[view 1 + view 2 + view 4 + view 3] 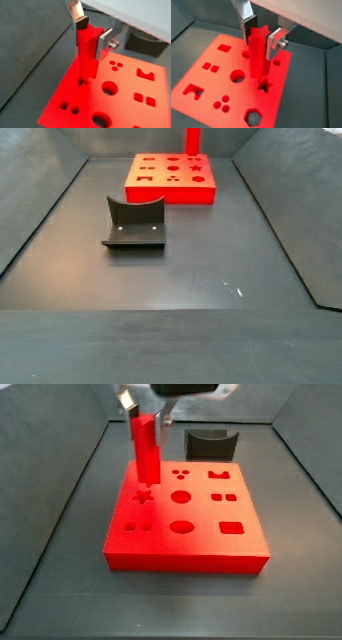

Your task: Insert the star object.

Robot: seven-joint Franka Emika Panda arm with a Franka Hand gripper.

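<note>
Clearly we have the tall, slim, bright red star peg (pixel 143 449) clamped in our gripper (pixel 90 36), whose jaws are closed onto the peg's upper part, one flat silver finger (pixel 276 44) with its dark pad pressed on each side of it. Going left to right in a side view, the peg stands at the left edge of the wide, flat red block (pixel 187 534) with shaped holes, the star-shaped hole (pixel 142 498) lies just in front of its foot, and the circles and squares spread off to the right; the dark grey curved holder (pixel 207 442) sits behind the block on the dark desk (pixel 287 584), well apart from it. The peg's long axis runs upright, hanging straight down from the jaws, so its free end points at the block's top face. In a wrist view the lower end sits just beside the star hole (pixel 264 85), apparently on or just above the block's face and not yet inside. We judge that the coming move turns on this small sideways offset: tip over hole, star points aligned, then straight down.
</note>
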